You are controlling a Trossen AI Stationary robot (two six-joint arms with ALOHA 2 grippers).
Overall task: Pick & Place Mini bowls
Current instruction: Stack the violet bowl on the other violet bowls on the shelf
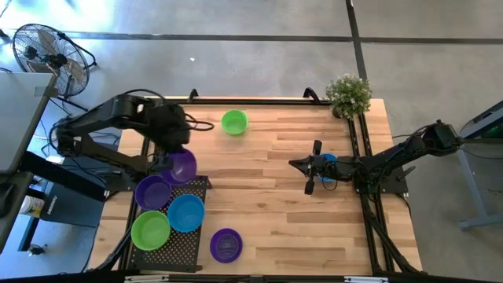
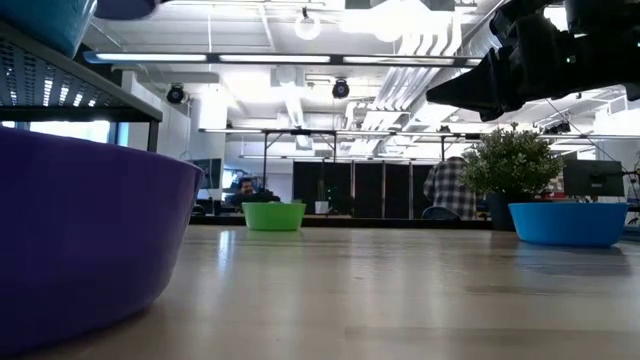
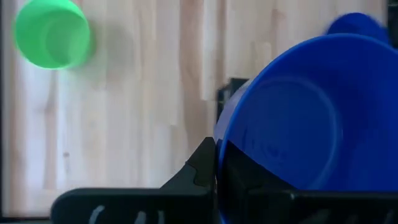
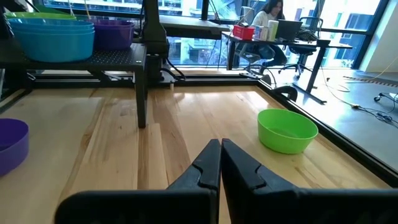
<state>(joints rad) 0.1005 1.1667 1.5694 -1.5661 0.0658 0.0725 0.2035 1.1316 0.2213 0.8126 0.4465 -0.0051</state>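
Purple round plastic mini bowl (image 1: 182, 166) pinched in your left jaws (image 1: 176, 154) could slip onto stacked bowls beneath; right jaws (image 4: 220, 163) are closed, empty.

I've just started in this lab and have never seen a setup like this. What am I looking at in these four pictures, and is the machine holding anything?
This is a robot with two dark arms working at a wooden table. Each arm ends in a two-finger gripper. One picture looks straight down on the table and one looks level across the tabletop. The other two come from cameras on the arms' wrists.

The left gripper is shut on the rim of a purple bowl, next to the black rack. The rack carries three stacks of bowls. The right gripper is shut and empty, above a blue bowl.

A green bowl, a second purple bowl and a potted plant also stand on the table.
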